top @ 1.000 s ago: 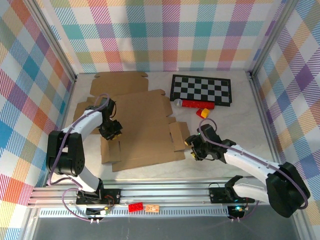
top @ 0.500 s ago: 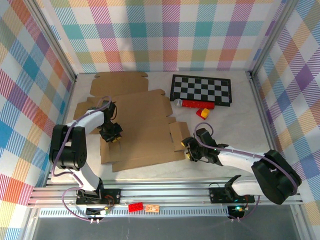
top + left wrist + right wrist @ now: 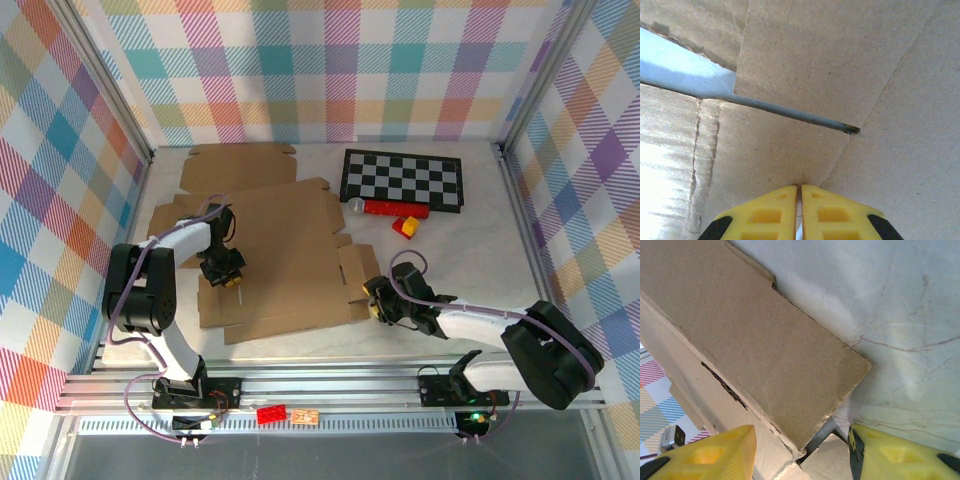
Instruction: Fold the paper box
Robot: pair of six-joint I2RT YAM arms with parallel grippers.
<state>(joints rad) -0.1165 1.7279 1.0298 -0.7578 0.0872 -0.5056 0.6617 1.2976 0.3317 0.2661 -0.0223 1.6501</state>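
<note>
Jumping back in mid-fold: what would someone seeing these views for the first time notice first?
The big flat cardboard box blank sprawls across the middle of the table, not yet folded. The left gripper is down on its left part with jaws shut, while the right gripper stands open around the corner of the right flap. Behind, a black-and-white checkerboard stands out.

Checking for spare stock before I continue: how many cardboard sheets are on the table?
2. The box blank lies flat in the middle; a second sheet lies behind it, at the far end. More could be hidden underneath.
</note>
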